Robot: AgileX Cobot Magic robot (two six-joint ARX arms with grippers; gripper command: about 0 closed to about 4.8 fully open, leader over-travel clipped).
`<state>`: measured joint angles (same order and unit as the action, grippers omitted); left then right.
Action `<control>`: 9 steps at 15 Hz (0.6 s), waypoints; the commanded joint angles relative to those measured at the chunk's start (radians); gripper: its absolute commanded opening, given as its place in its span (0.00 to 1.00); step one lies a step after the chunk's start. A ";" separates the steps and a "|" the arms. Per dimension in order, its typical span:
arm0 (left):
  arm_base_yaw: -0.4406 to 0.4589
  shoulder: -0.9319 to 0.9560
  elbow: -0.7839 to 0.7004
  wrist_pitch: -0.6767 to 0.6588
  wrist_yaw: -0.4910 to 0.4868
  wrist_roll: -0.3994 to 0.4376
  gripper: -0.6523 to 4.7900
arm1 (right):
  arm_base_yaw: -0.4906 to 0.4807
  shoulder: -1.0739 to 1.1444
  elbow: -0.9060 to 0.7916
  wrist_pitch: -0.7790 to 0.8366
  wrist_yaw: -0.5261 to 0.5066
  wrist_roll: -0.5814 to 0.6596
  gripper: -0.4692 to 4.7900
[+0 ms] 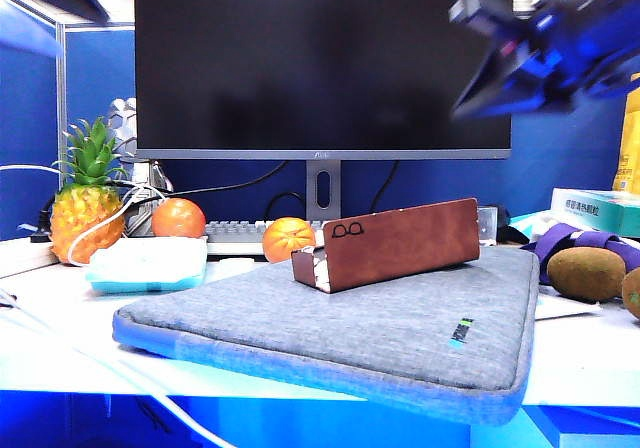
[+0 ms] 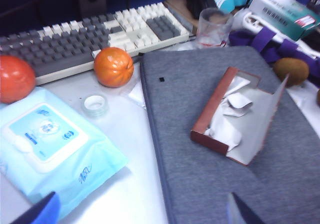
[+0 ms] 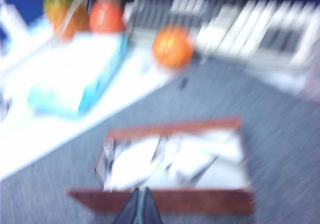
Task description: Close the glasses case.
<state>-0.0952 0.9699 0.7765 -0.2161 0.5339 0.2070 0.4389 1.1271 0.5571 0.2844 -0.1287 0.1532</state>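
The glasses case [image 1: 390, 243] is a long reddish-brown box lying open on a grey padded sleeve [image 1: 380, 328]. Its lid stands up with a small black eyeglasses logo on it. The left wrist view shows the case [image 2: 235, 119] with pale lining and crumpled white paper inside. My left gripper [image 2: 142, 209] is open, its fingertips wide apart above the sleeve's edge and well short of the case. My right gripper [image 3: 138, 206] is shut on nothing, its tips just over the case's [image 3: 170, 164] brown long wall. Seen from outside, the right gripper [image 1: 490, 78] hangs blurred, high at the right.
An orange [image 1: 288, 238] and a keyboard [image 2: 90, 39] lie behind the case, under a monitor [image 1: 320, 58]. A pack of wipes [image 1: 148, 265], a red fruit [image 1: 178, 218] and a pineapple [image 1: 88, 208] stand left. A kiwi [image 1: 585, 273] and a box [image 2: 285, 11] are right.
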 commanded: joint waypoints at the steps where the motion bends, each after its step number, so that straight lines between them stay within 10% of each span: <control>1: -0.018 0.066 0.010 0.053 0.000 0.074 0.93 | 0.000 0.079 0.038 -0.074 -0.063 0.003 0.09; 9: -0.248 0.311 0.011 0.378 -0.111 0.070 0.93 | 0.000 0.229 0.048 -0.037 -0.084 0.014 0.09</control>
<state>-0.3340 1.2701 0.7776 0.1345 0.4412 0.2760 0.4385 1.3510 0.5987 0.2119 -0.2089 0.1646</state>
